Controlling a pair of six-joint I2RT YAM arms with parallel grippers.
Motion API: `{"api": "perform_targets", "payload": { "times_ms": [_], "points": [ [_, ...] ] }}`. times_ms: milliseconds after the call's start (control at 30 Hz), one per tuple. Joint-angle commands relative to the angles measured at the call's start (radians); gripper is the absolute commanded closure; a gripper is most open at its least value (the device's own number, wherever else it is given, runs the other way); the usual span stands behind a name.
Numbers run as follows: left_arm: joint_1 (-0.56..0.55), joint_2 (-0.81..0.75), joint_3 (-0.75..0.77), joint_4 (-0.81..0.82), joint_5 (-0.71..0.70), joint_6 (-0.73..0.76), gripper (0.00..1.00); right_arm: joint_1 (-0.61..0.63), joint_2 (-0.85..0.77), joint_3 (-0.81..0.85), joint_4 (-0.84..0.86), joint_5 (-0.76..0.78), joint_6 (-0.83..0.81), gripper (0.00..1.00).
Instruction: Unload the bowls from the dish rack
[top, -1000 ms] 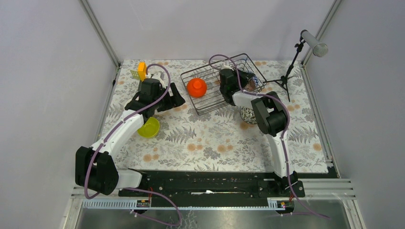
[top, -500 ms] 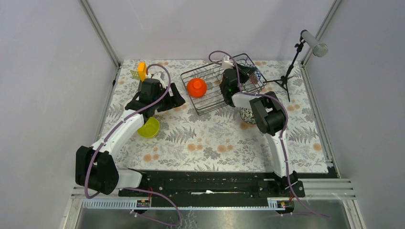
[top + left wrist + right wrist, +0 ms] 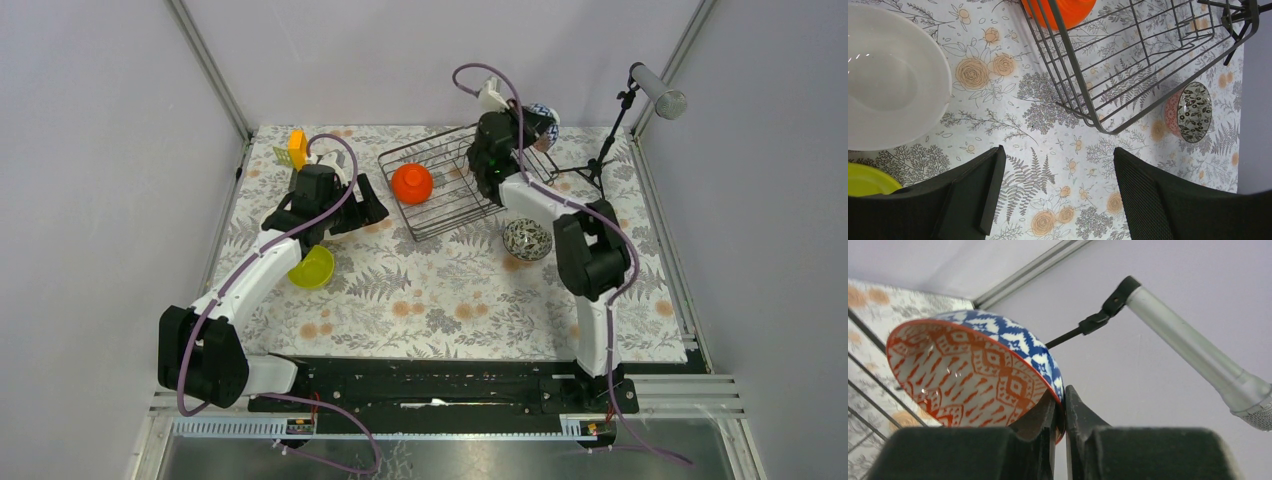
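Note:
The dark wire dish rack (image 3: 452, 222) stands at the back middle, with one orange bowl (image 3: 412, 183) upside down in its left end. My right gripper (image 3: 528, 122) is shut on the rim of the blue-and-white bowl (image 3: 973, 365) and holds it in the air above the rack's far right corner. The pink patterned bowl (image 3: 527, 240) sits on the table in front of the rack's right end. My left gripper (image 3: 1058, 195) is open and empty above the cloth. The cream bowl (image 3: 893, 75) and the yellow-green bowl (image 3: 312, 267) lie beside it.
A microphone (image 3: 660, 92) on a black tripod (image 3: 598, 165) stands at the back right, close to the held bowl (image 3: 543, 113). A small orange-yellow block (image 3: 296, 148) sits at the back left. Grey walls enclose the table.
My right gripper has lifted the blue-and-white bowl up out of the rack, towards the back right. The left arm has not moved.

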Motion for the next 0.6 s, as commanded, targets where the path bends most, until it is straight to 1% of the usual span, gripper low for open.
{"api": "perform_targets", "payload": {
  "times_ms": [0,100,167,200,267,367,433,567],
  "points": [
    [-0.002,-0.004,0.001,0.051,0.017,0.012,0.16,0.034,-0.186,0.089,-0.389,0.017,0.436,1.00],
    [-0.001,-0.004,0.007,0.050,0.016,0.011,0.16,0.042,-0.269,0.164,-0.875,-0.090,0.886,1.00],
    [-0.002,-0.008,0.009,0.050,0.018,0.011,0.16,0.041,-0.327,0.173,-1.107,-0.198,1.095,1.00],
    [-0.001,-0.011,0.008,0.050,0.017,0.011,0.16,0.042,-0.355,0.167,-1.169,-0.250,1.193,1.00],
    [-0.001,-0.015,0.009,0.050,0.014,0.011,0.16,0.041,-0.423,0.136,-1.273,-0.340,1.337,1.00],
    [-0.001,-0.019,0.014,0.047,0.014,0.012,0.16,0.041,-0.529,0.057,-1.366,-0.492,1.511,1.00],
    [-0.001,-0.017,0.019,0.042,0.015,0.014,0.16,0.038,-0.610,0.003,-1.411,-0.590,1.594,1.00],
    [-0.002,-0.019,0.024,0.038,0.019,0.014,0.16,0.035,-0.703,-0.094,-1.518,-0.710,1.757,1.00]
  ]
}}
